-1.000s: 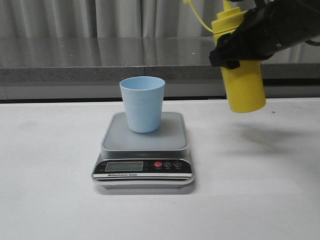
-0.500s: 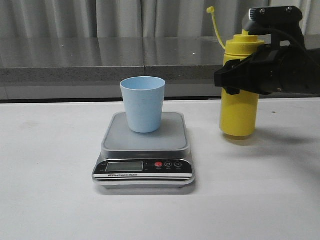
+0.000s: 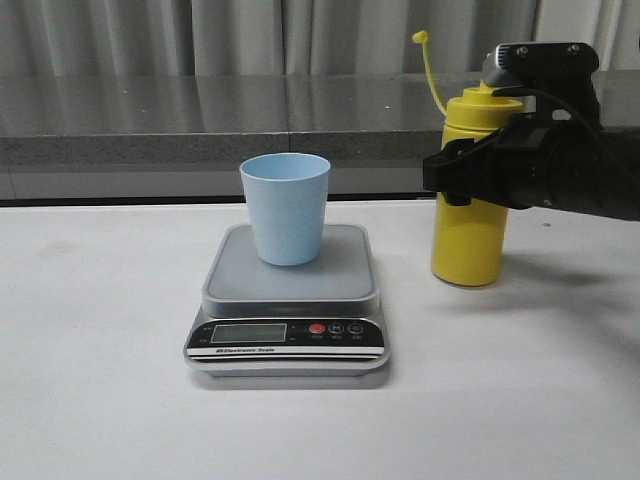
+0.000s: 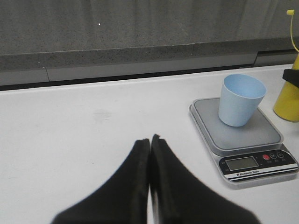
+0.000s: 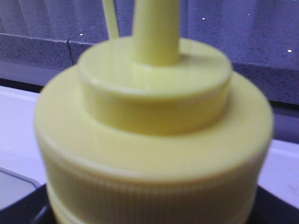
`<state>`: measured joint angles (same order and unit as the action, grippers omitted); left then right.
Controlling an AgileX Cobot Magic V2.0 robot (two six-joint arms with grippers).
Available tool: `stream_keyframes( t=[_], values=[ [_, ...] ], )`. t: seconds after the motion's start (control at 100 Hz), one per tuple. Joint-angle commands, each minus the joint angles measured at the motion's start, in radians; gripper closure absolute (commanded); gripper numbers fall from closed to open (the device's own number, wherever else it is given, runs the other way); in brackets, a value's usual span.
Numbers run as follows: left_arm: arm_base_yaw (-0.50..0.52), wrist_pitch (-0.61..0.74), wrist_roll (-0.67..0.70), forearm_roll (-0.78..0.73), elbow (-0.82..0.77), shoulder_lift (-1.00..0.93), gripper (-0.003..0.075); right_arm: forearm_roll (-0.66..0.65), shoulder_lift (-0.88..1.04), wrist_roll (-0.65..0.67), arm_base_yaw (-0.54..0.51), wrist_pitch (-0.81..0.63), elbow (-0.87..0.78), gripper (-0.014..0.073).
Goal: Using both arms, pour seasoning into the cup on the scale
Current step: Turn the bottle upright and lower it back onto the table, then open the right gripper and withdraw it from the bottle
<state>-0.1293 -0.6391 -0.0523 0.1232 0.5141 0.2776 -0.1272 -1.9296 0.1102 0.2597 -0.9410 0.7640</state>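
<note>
White tabletop (image 3: 100, 400) spreads under everything, with the digital kitchen scale (image 3: 288, 300) sitting near its middle and the light blue cup (image 3: 286, 208) standing upright on the grey platform, nothing visible inside it from here. Just to the right of the scale stands the yellow squeeze bottle (image 3: 468, 210), upright with its base down on or barely off the tabletop, I can't quite tell which, its little cap (image 3: 420, 37) dangling up on the thin tether so the nozzle looks uncapped. The right claw (image 3: 470, 178) is wrapped around the bottle's upper body, pinching it; its own wrist camera shows only the ribbed yellow collar, close and blurred. The left claw (image 4: 150, 142) hangs well off to the left of the scale with its fingers pressed together, holding nothing. To my eye the bottle is gripped but the pour is already over. The next move calls for opening the right claw and letting go of the bottle, leaving it standing on the tabletop.
</note>
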Motion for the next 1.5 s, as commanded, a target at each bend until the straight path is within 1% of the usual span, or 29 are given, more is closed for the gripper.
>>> stream_keyframes(
  t=[0.0,0.02,0.05,0.06,0.07,0.09,0.14,0.18,0.25,0.46,0.74,0.88,0.93,1.0,1.04,1.05,1.07,1.12,1.14,1.15,1.19,1.22,1.23,1.26,1.35,1.44,1.49],
  values=[
    [0.001,0.07,0.009,0.015,0.027,0.009,0.0741,0.001,0.034,0.005,-0.005,-0.059,0.018,0.0383],
    [0.001,0.07,0.009,0.015,0.027,0.009,0.0741,0.001,0.034,0.005,-0.005,-0.059,0.018,0.035],
    [0.001,0.07,0.009,0.015,0.027,0.009,0.0741,0.001,0.034,0.005,-0.005,-0.059,0.018,0.0258],
    [0.001,0.07,0.009,0.015,0.027,0.009,0.0741,0.001,0.034,0.005,-0.005,-0.06,0.017,0.0239],
    [0.001,0.07,0.009,0.015,0.027,0.009,0.0741,0.001,0.034,0.005,-0.005,-0.062,0.017,0.02],
    [0.001,0.07,0.009,0.015,0.027,0.009,0.0741,0.0,0.037,0.005,-0.005,-0.064,0.015,0.0161],
    [0.001,0.07,0.009,0.015,0.027,0.009,0.0741,0.0,0.042,0.004,-0.005,-0.065,0.012,0.0008],
    [0.001,0.07,0.009,0.015,0.027,0.009,0.0741,0.0,0.048,0.004,-0.005,-0.06,0.012,-0.0076],
    [0.001,0.07,0.009,0.015,0.027,0.009,0.0741,-0.001,0.062,0.004,-0.005,-0.05,0.012,-0.0048],
    [0.001,0.07,0.009,0.015,0.027,0.009,0.0741,-0.001,0.123,0.004,-0.005,-0.021,-0.027,-0.0051],
    [0.001,0.07,0.009,0.015,0.027,0.009,0.0741,-0.002,0.301,0.004,-0.004,-0.035,-0.192,-0.0051],
    [0.001,0.07,0.009,0.015,0.027,0.009,0.0741,0.0,0.437,0.004,-0.004,0.017,-0.284,-0.0048],
    [0.001,0.07,0.009,0.015,0.027,0.009,0.0741,0.006,0.492,0.004,-0.004,0.056,-0.318,-0.0018],
    [0.001,0.07,0.009,0.015,0.027,0.009,0.0741,0.028,0.572,0.004,-0.004,0.108,-0.36,0.0097],
    [0.001,0.07,0.009,0.015,0.027,0.009,0.0741,0.046,0.613,0.004,-0.004,0.133,-0.381,0.0202],
    [0.001,0.07,0.009,0.015,0.027,0.009,0.0741,0.054,0.629,0.004,-0.004,0.142,-0.39,0.0242],
    [0.001,0.07,0.009,0.015,0.027,0.009,0.0741,0.068,0.654,0.004,-0.004,0.154,-0.403,0.0281],
    [0.001,0.07,0.009,0.015,0.027,0.009,0.0741,0.098,0.713,0.004,-0.004,0.178,-0.433,0.0437],
    [0.001,0.07,0.009,0.015,0.027,0.009,0.0741,0.11,0.739,0.004,-0.004,0.187,-0.446,0.0473],
    [0.001,0.07,0.009,0.015,0.027,0.009,0.0741,0.114,0.748,0.003,-0.004,0.189,-0.45,0.0509],
    [0.001,0.07,0.009,0.015,0.027,0.009,0.0741,0.14,0.797,0.002,-0.004,0.205,-0.472,0.0606],
    [0.001,0.07,0.009,0.015,0.027,0.009,0.0741,0.156,0.83,0.002,-0.004,0.214,-0.487,0.0659],
    [0.001,0.07,0.009,0.015,0.027,0.009,0.0741,0.165,0.847,0.002,-0.004,0.217,-0.49,0.067],
    [0.001,0.07,0.009,0.015,0.027,0.009,0.0741,0.182,0.878,0.0,-0.005,0.23,-0.508,0.0658],
    [0.001,0.07,0.009,0.015,0.027,0.009,0.0741,0.226,0.971,-0.025,-0.006,0.262,-0.547,0.066],
    [0.001,0.07,0.009,0.015,0.027,0.009,0.0741,0.228,1.036,-0.06,-0.028,0.293,-0.58,0.066],
    [0.001,0.07,0.009,0.015,0.027,0.009,0.0741,0.227,1.062,-0.063,-0.059,0.313,-0.596,0.066]
  ],
)
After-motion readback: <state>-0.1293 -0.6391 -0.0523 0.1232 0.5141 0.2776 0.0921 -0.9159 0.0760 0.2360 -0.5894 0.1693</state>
